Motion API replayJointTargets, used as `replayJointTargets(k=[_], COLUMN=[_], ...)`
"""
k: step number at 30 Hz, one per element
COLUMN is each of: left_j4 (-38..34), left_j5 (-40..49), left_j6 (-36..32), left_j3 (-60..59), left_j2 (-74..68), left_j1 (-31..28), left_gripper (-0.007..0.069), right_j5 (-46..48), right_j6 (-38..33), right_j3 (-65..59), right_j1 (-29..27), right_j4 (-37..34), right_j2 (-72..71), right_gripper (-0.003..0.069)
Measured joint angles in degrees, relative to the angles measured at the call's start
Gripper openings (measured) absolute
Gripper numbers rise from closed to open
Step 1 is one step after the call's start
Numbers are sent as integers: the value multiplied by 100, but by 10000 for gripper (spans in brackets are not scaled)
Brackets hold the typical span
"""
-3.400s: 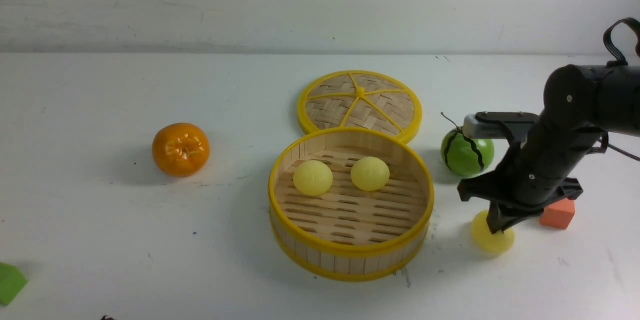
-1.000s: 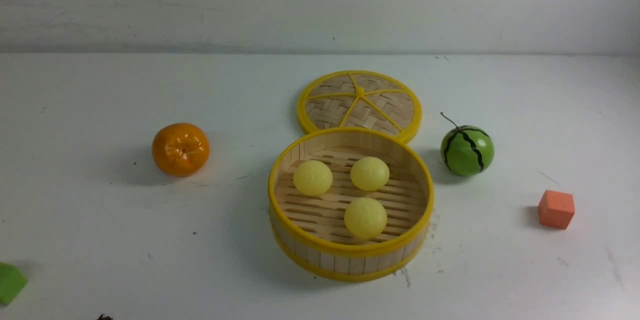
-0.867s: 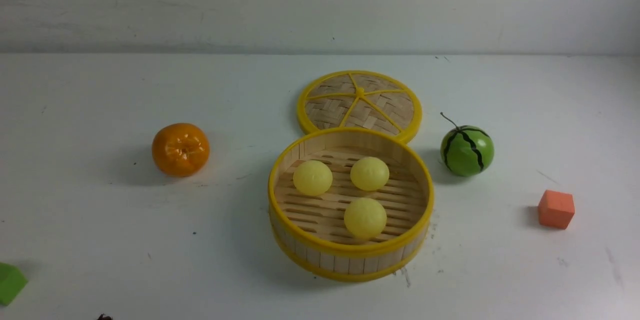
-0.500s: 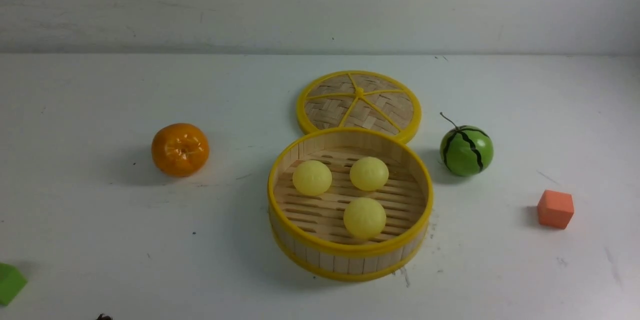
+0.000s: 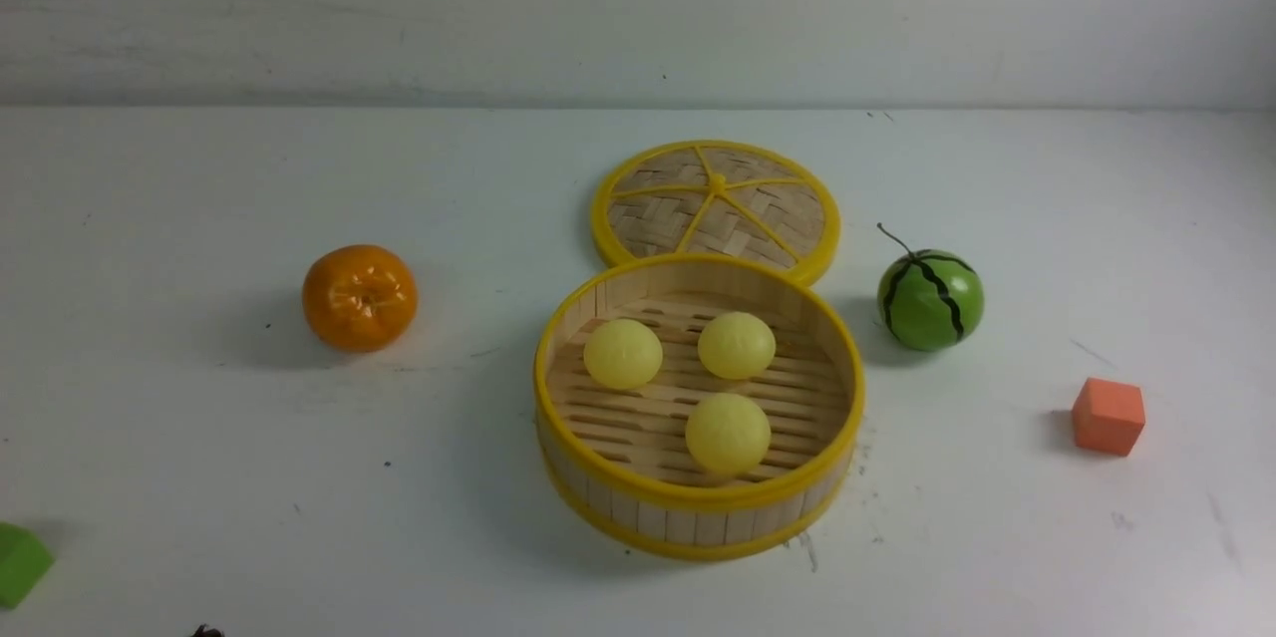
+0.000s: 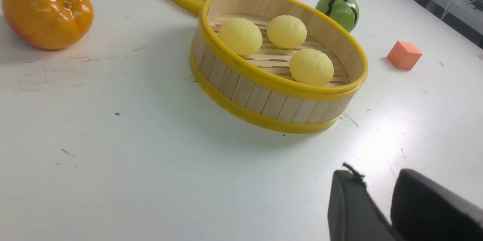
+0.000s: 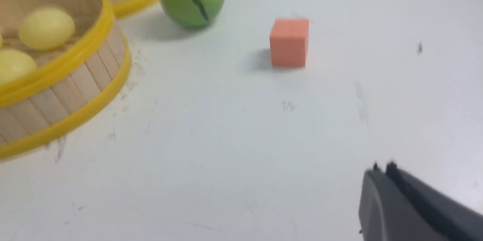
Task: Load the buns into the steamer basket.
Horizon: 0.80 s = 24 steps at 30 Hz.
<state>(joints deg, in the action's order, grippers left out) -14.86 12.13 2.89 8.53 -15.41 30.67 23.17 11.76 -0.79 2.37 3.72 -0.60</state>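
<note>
All three buns (image 5: 728,434) sit in the steamer basket (image 5: 698,507), well apart from both grippers. Left gripper (image 6: 381,192) fingers slightly parted, empty; right gripper (image 7: 382,173) pinched closed, empty. Buns look light, glossy, slippery; grip across the middle.

- Three buns (image 5: 728,433) are sitting inside the steamer basket (image 5: 698,507).
- The lid (image 5: 716,203) is lying just behind the steamer basket, touching its rim.
</note>
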Motion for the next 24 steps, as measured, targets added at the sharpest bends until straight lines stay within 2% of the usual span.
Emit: replayJointTargets(k=[24], left_j4=[0], left_j5=[0], left_j6=[0], left_j3=[0], left_j2=[0], left_j1=[0], left_gripper=[187], right_j5=[-26], right_j6=[5], right_j3=[-11], right_j1=[0], right_j4=[-12], right_j2=[0], right_gripper=[0])
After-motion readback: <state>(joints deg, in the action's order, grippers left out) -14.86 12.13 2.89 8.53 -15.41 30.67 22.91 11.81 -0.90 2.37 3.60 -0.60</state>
